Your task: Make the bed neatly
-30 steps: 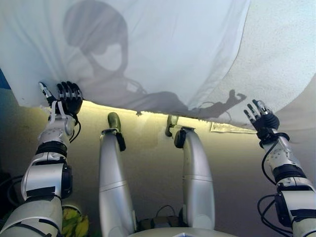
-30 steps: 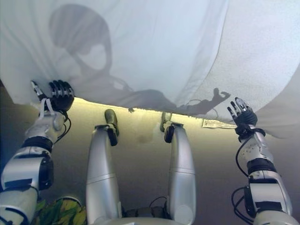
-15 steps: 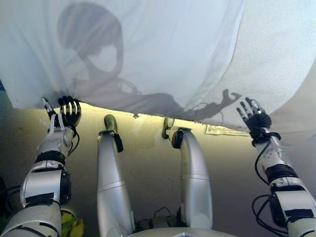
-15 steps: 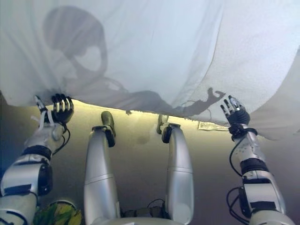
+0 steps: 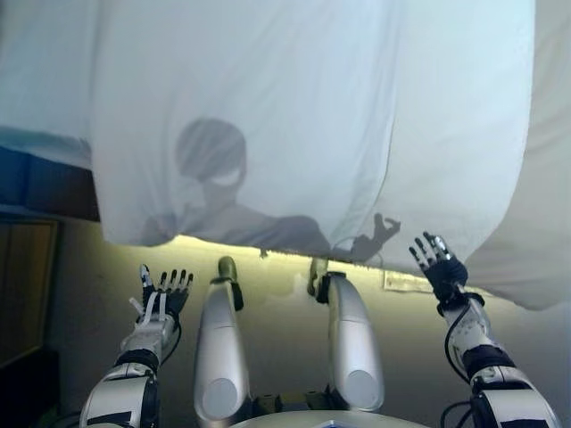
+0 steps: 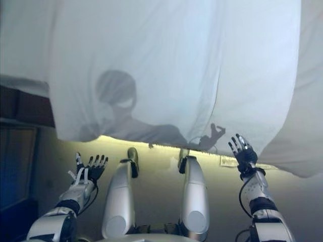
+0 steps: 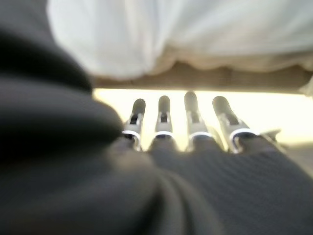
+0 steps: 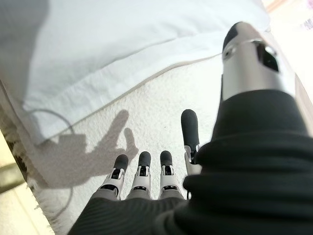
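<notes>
A smooth white sheet (image 5: 294, 134) lies spread over the bed and hangs down its near side. Its lower edge (image 5: 268, 250) runs just above my left hand. A white textured cover (image 8: 161, 112) lies under it and shows at the right (image 5: 544, 223). My left hand (image 5: 165, 292) is open with its fingers spread, below the sheet's edge and apart from it; its straight fingers (image 7: 164, 117) show in the left wrist view. My right hand (image 5: 437, 267) is open and empty, held up just off the textured cover near the sheet's lower right corner. It also shows in the right wrist view (image 8: 146, 171).
A dark panel of the bed frame (image 5: 45, 183) shows at the left under the sheet, with dark furniture (image 5: 27, 285) below it. A white label (image 5: 406, 282) sits on the beige surface below the bed's edge.
The whole picture has shifted, so more of the bed shows. My left hand has come away from the sheet's edge. My right hand stays open near the right corner.
</notes>
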